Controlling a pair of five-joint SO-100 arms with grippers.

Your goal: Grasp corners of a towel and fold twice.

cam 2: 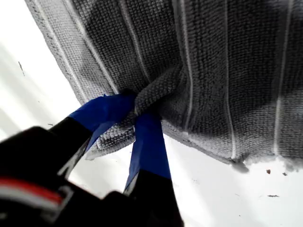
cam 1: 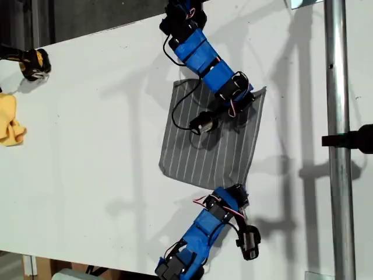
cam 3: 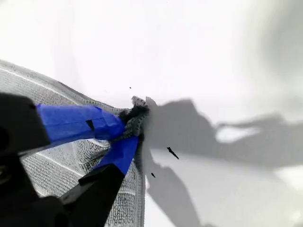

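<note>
A white table [cam 1: 87,175] is filling the exterior view, with a metal pole [cam 1: 340,140] running down that view's right side. The towel [cam 1: 210,146], a grey square cloth with thin white stripes, is lying mostly flat near the middle of the table, its stripes running roughly from the far edge toward the near edge. Two blue arms are reaching onto it from opposite edges of the table, one from the top of the exterior view and one from the bottom. The wrist views alone are not settling which arm is which. My first gripper [cam 2: 137,118] is pinching a bunched fold at the towel's edge, jaws closed on the cloth. My second gripper [cam 3: 130,127] is pinching a pointed corner [cam 3: 138,101], also closed on cloth. Both held points appear to be along the towel's side toward the exterior view's right, so the first fold would likely be carrying that side across toward the opposite side. A small yellow cloth [cam 1: 10,119] is lying well apart at the exterior view's left.
</note>
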